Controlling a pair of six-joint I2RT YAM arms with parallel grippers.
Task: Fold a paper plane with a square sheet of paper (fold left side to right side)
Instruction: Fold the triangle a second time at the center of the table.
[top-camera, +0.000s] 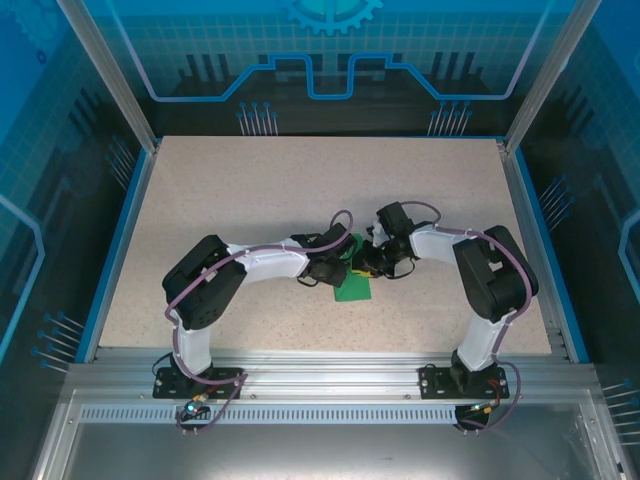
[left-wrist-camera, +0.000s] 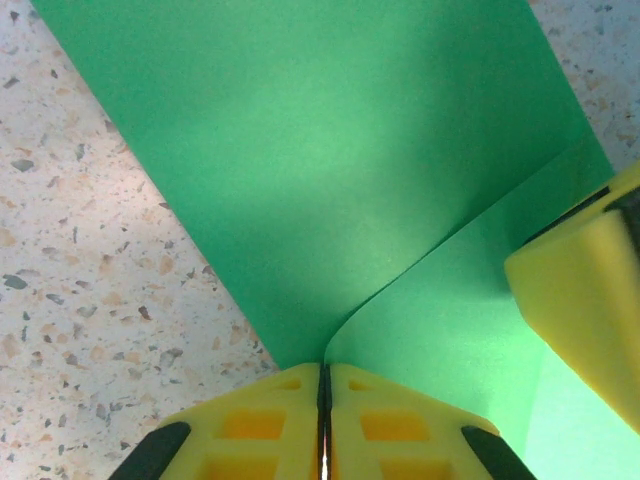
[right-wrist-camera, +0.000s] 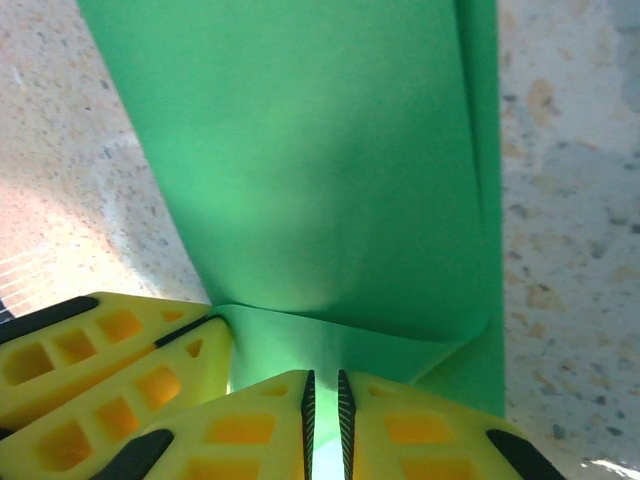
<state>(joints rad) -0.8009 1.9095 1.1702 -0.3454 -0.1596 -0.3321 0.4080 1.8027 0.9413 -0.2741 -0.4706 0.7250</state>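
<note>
Left gripper is pinching the square sheet of paper between nearly closed jaws, mid-tabletop; right gripper is still part open.

I see a beige speckled tabletop with blue edging along its sides. An aluminium rail runs across the near edge, and translucent blue enclosure panels with printed line patterns stand behind.

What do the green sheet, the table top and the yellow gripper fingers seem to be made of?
Green sheet: thin matte paper; it bends and creases softly.
Table top: probably smooth laminate, beige with dark speckles.
Fingers: likely moulded yellow plastic, matte, with hollow square cells.
</note>
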